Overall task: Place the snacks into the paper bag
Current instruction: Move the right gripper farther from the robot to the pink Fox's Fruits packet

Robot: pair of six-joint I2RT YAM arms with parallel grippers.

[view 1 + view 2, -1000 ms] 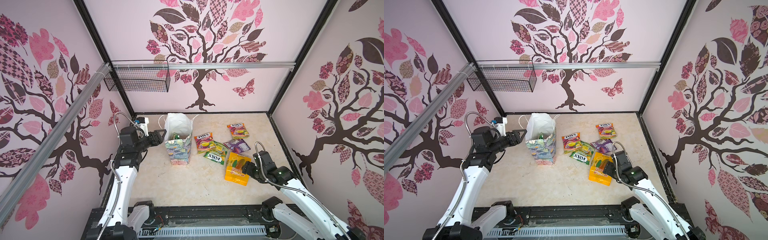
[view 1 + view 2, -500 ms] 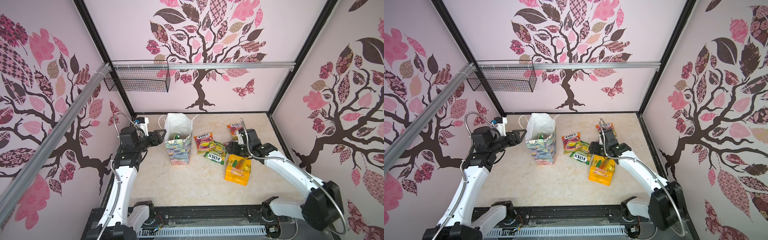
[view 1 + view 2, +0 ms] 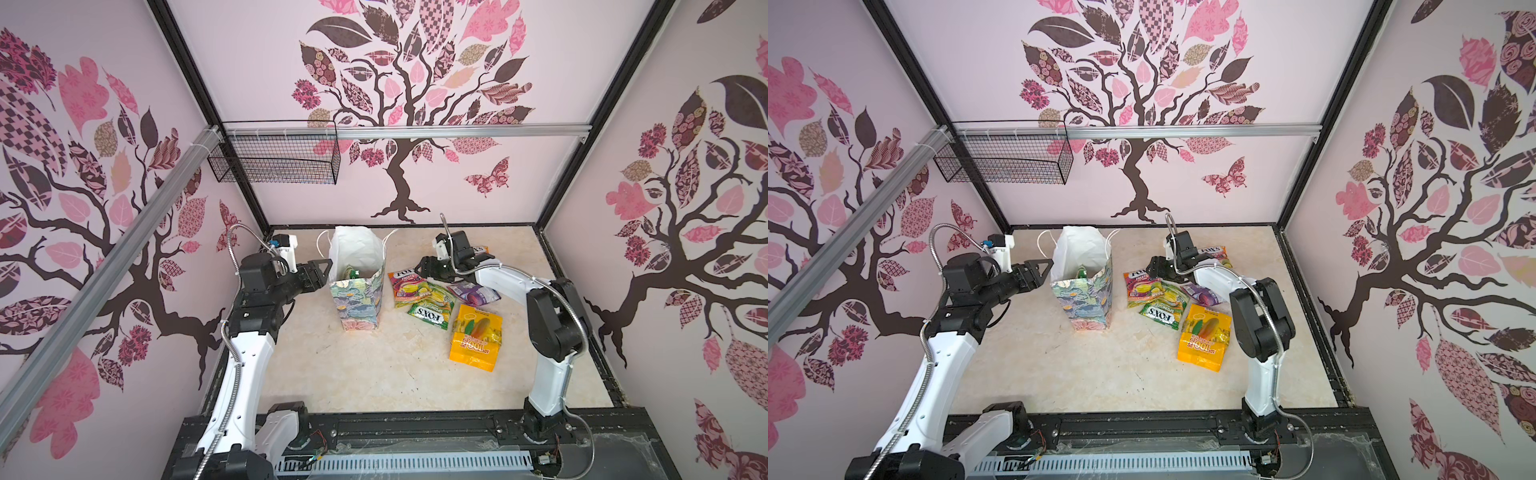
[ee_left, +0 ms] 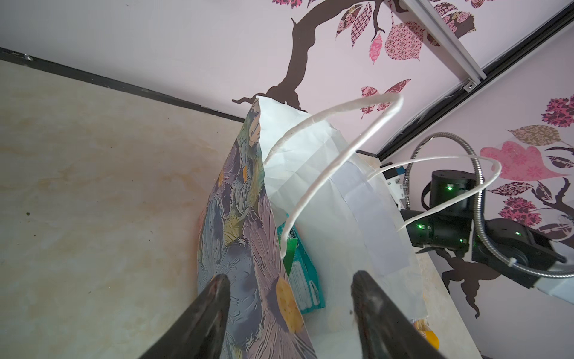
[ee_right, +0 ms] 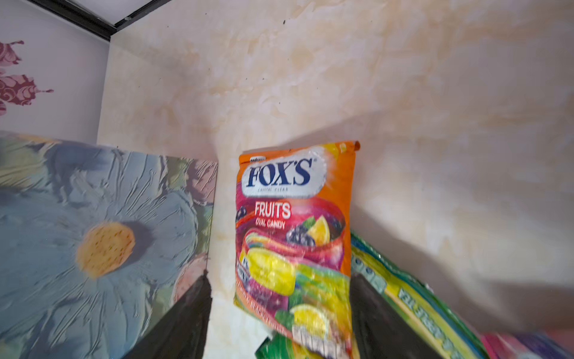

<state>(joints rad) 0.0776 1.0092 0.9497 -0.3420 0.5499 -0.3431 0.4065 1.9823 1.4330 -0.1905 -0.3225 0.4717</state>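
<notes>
At 9 o'clock of the bag [image 3: 358,303]: left claw [image 3: 321,272] wide, empty, by the rim; contact unclear. Bag upright; snacks [image 3: 353,273] inside mostly hidden. At bag's 3 o'clock: right claw [image 3: 424,269] wide above fruits packet [image 3: 409,287]. Step, as judged: picking. Next: descend, close on it. Farthest packet [image 3: 478,250] half-covered by right arm [image 3: 498,278].

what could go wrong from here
The open right claw hangs over the FOX'S Fruits packet, which overlaps a green packet; closing might pinch both or slip on the glossy film. The paper bag stands close beside that claw, so a nudge could tip it. The left claw is open at the bag's rim, near a cord handle it might snag.
</notes>
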